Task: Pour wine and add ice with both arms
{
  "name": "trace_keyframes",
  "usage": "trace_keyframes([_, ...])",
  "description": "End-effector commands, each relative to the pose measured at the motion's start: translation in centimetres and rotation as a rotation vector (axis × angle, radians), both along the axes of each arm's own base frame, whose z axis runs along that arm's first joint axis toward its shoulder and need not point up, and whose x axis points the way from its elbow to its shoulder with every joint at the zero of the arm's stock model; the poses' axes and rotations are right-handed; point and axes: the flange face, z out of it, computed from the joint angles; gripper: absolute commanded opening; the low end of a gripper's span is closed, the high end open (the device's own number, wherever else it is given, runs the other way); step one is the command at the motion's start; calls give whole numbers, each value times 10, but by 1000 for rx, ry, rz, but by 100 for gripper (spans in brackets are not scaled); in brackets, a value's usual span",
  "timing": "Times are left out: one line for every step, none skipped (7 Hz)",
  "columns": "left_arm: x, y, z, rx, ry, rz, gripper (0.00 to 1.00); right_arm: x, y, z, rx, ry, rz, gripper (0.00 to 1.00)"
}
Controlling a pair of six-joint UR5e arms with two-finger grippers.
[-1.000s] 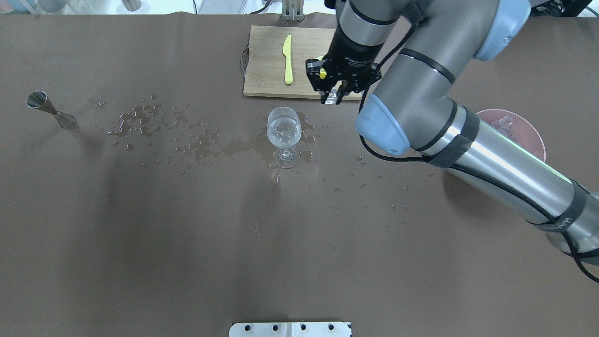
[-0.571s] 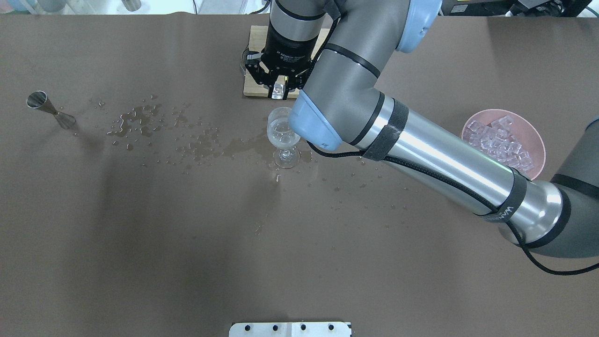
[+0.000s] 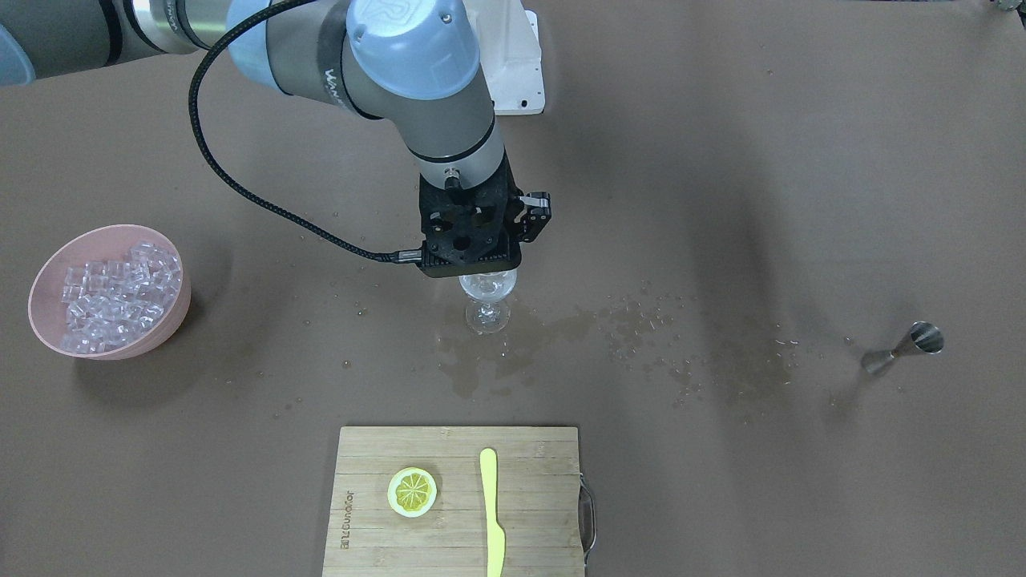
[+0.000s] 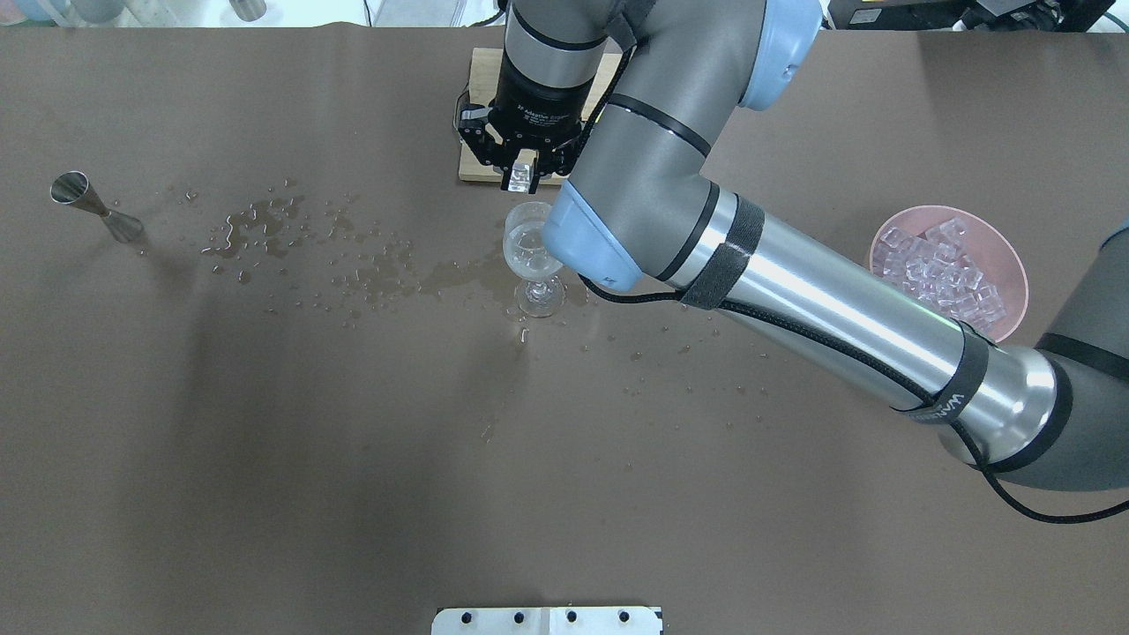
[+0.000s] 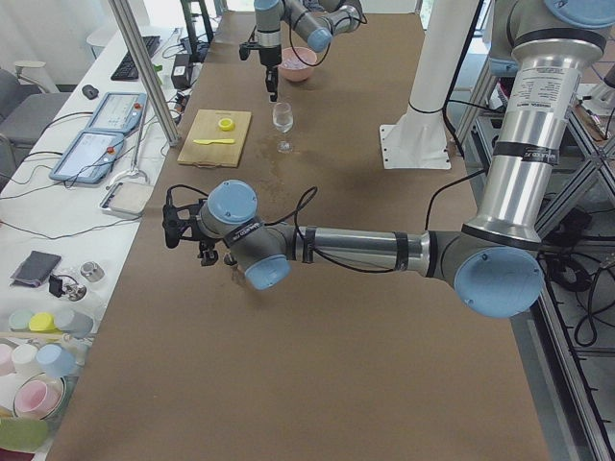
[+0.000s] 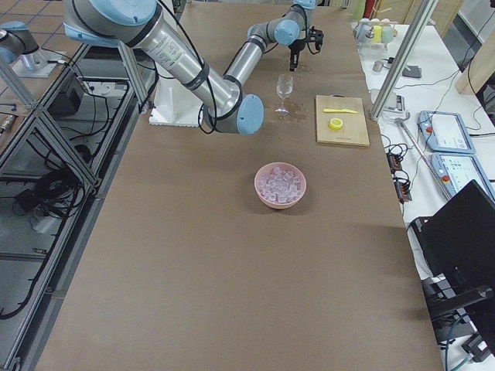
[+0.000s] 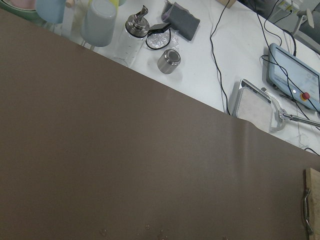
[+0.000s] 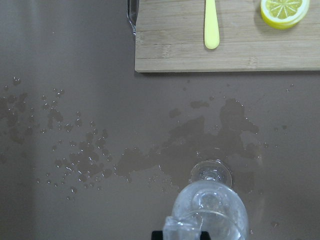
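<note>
Surface (image 4: 265,441) is wet and we hold one ice cube (image 8: 180,229) pinched in the right gripper (image 4: 520,181) fingers over the wine glass (image 4: 525,247), near its rim, so an off-centre drop may bounce out or splash; left gripper (image 5: 200,236) fingers: open and empty.

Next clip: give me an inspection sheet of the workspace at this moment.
Surface: brown table cover; wet patches and droplets around and beyond the wine glass.
Job's things: glass upright, holding clear liquid; pink bowl full of ice cubes.
Clutter: cutting board with lemon slice and yellow knife; jigger.
Grippers: right gripper shut on one ice cube, over the glass; left gripper away from the job's things, jaws open and empty.
Cables: black cable along the right arm.
Surroundings: side bench with tablets and cups; white pedestal.
</note>
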Motion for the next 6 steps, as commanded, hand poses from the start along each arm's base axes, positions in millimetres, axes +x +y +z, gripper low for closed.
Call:
trace_keyframes([0,0,0,0,0,0,98,5,6,8,3,-5,-2,0])
trace_keyframes([0,-1,2,-5,0,0,98,1,9,8,2,-2,-5,34])
trace_keyframes([0,-2,4,-7,-1,0,98,-4,13,8,5,3,-7,99])
trace_keyframes([0,-2,4,-7,-1,0,98,-9,16,8,13,9,-2,100])
trace_keyframes([0,-2,4,-8,-1,0,98,-9,16,8,14,8,-4,100])
trace_keyframes([0,-2,5,-10,-1,0,98,-7,18,8,14,1,-13,100])
